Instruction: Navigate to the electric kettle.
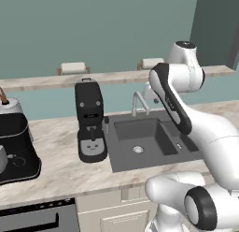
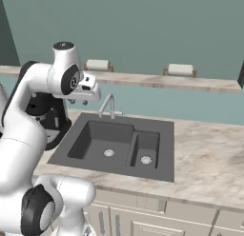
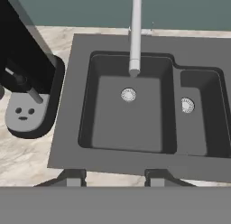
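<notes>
Electric kettle (image 1: 2, 160) probably the silvery-grey rounded shape cut off at far left of the table (image 1: 56, 165), against a dark boxy appliance (image 1: 18, 142); hard to tell. Further right, tall black coffee machine (image 1: 90, 121), then dark sink (image 3: 131, 110) with 2 basins and faucet (image 3: 135, 33). End effector (image 3: 116, 177) above the sink, fingers wide apart, holding nothing.

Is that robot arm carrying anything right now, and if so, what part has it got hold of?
Nothing is held. The pincer hangs over the sink, its two fingertips apart with only empty space between them.
</notes>
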